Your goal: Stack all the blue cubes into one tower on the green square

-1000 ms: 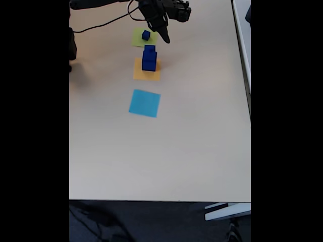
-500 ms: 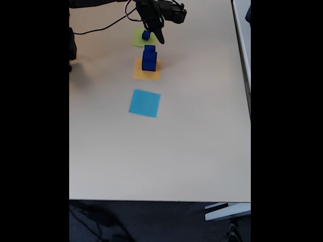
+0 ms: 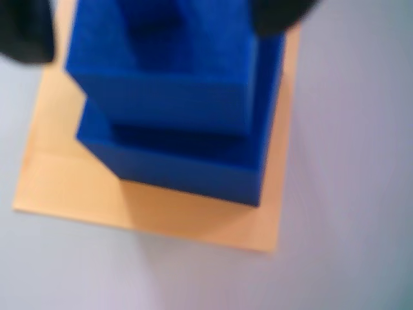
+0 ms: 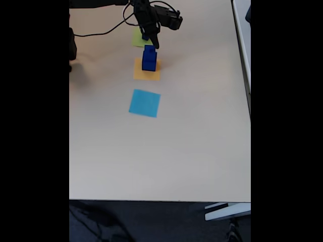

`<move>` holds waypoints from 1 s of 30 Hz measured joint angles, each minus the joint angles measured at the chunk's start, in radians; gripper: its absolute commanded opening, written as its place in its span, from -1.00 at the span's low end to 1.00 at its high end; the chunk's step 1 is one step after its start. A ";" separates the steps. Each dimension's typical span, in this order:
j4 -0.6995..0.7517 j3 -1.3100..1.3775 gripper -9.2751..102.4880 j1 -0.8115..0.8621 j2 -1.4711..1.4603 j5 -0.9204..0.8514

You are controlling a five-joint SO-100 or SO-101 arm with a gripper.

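The tool (image 4: 151,39) has moved from beside the small blue cube on the green square (image 4: 137,39) toward the three blue cubes (image 4: 149,58) stacked on the orange square (image 4: 146,71), near the table's (image 4: 202,131) far edge. Its jaws are partly open; that stack seems its next target

The fixed view is looking down from high above the tabletop (image 4: 166,151), far from the end effector (image 4: 151,40) at the picture's top. The wrist view is looking steeply down, very close, just below the end effector. Both are sharing the stacked blue cubes (image 3: 174,97) (image 4: 149,58) on the orange square (image 3: 161,213) (image 4: 146,74).
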State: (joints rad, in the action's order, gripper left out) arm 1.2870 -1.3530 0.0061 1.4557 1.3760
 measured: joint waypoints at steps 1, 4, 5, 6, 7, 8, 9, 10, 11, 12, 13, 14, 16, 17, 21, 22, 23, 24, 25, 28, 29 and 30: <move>0.000 -0.006 -0.58 0.002 0.000 0.000; -0.002 -0.015 -0.59 0.006 0.000 -0.011; -0.002 -0.023 -0.59 0.008 0.000 -0.014; -0.002 -0.025 -0.59 0.008 0.002 -0.015; -0.002 -0.029 -0.59 0.009 0.002 -0.015; -0.002 -0.031 -0.59 0.009 0.003 -0.015; -0.002 -0.032 -0.60 0.008 0.003 -0.015; -0.002 -0.035 -0.60 0.008 0.003 -0.015; -0.002 -0.038 -0.61 0.008 0.003 -0.017; -0.002 -0.040 -0.61 0.008 0.003 -0.018; -0.002 -0.040 -0.62 0.008 0.003 -0.023; -0.002 -0.040 -0.62 0.008 0.003 -0.026; -0.002 -0.040 -0.62 0.009 0.003 -0.028; -0.002 -0.040 -0.62 0.009 0.003 -0.031; -0.002 -0.040 -0.63 0.011 0.003 -0.032; -0.002 -0.043 -0.63 0.011 0.003 -0.035; -0.002 -0.049 -0.63 0.011 0.003 -0.037; -0.002 -0.052 -0.63 0.011 0.003 -0.037; -0.002 -0.054 -0.63 0.011 0.003 -0.037; -0.002 -0.058 -0.63 0.011 0.003 -0.040; -0.002 -0.058 -0.64 0.011 0.003 -0.046; -0.002 -0.058 -0.64 0.011 0.003 -0.049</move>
State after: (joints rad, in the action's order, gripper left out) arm 1.2855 -1.4113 0.0169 1.4588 1.3269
